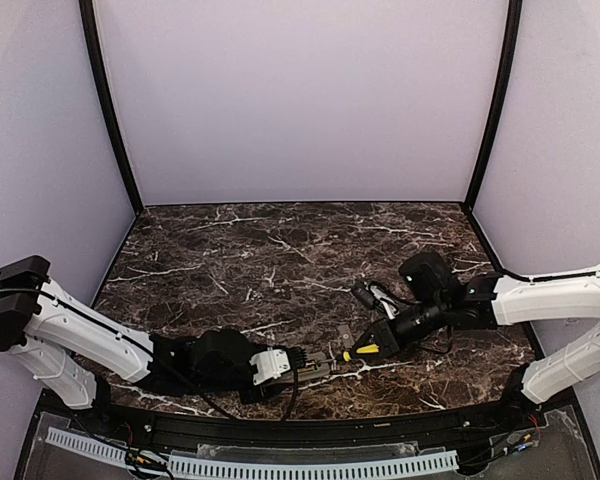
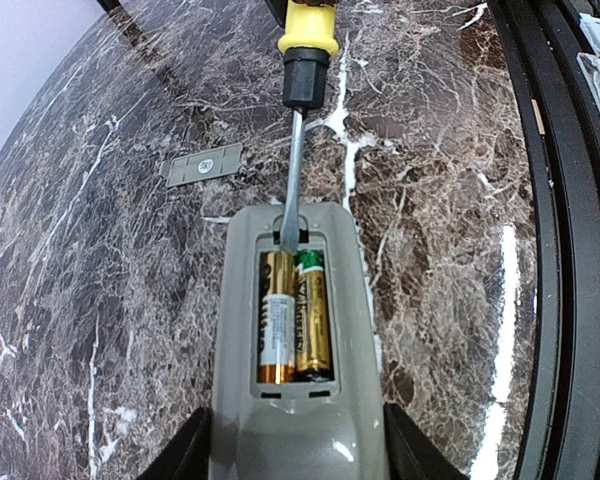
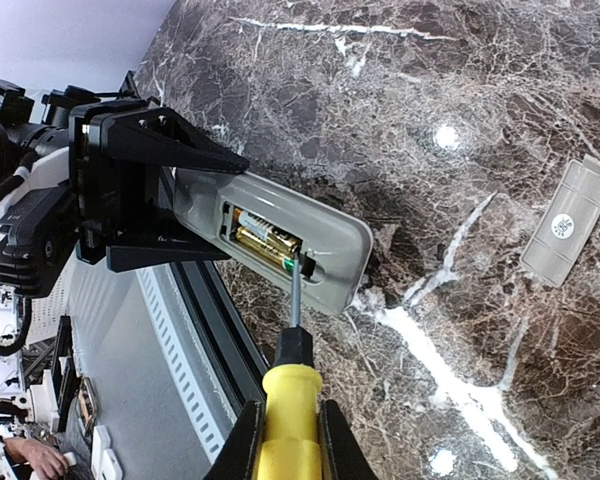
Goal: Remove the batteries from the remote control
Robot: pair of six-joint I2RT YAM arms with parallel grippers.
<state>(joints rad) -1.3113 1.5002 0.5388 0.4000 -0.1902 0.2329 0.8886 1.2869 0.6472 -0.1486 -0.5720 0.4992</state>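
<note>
Grey-beige plastic fills the bottom of the left wrist view: the remote control [image 2: 300, 435] lies with its open bay facing up, and the left gripper [image 2: 300, 458] clamps it by its long sides. Both batteries [image 2: 295, 318] sit side by side in the bay, one gold, one green and gold. The screwdriver [image 2: 306, 75] reaches in from the top of the view, its blade tip at the far end of the bay, by the battery ends. A small flat grey cover [image 2: 204, 165] lies apart on the marble table [image 2: 110, 260].

From the right wrist, the right gripper [image 3: 291, 440] has its jaws pressed onto the screwdriver's yellow handle. The blade tip meets the bay of the remote control [image 3: 330, 240] at the green battery end. Off to the right lies the cover [image 3: 568, 220].

From above, both arms meet near the front edge of the table. The left gripper [image 1: 298, 364] holds the remote control [image 1: 320, 372] and the right gripper [image 1: 385, 335] angles the screwdriver [image 1: 365, 350] down to it.
</note>
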